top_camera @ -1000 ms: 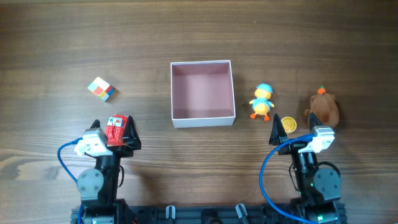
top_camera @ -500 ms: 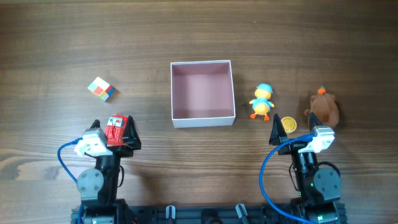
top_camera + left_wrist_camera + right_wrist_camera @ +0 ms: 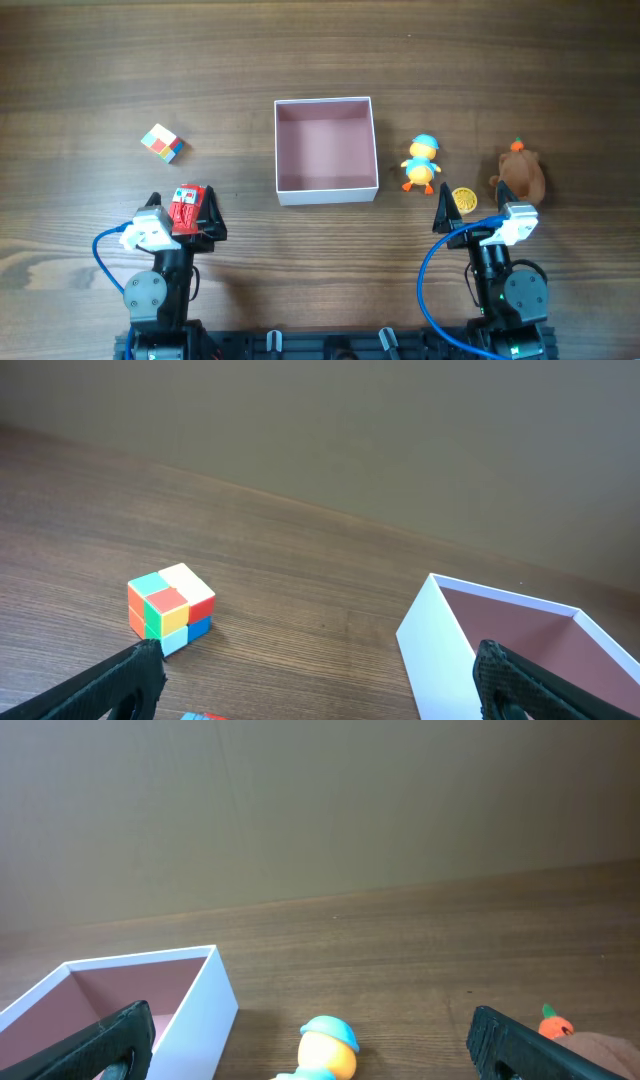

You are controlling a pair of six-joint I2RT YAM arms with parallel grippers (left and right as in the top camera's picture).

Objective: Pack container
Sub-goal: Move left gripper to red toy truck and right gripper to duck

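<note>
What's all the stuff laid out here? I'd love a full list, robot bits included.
container: one, white walls and pink inside, middle of the table, nothing in it
puzzle cube: one, multicoloured, left of the container
red toy: one, red, near left, between the left arm's fingers as seen from overhead
duck toy: one, yellow and orange with a blue cap, right of the container
yellow disc: one, nearer than the duck toy
brown toy: one, brown with an orange top, far right
table: one, dark wood
left gripper: one, black, open
right gripper: one, black, open
</note>
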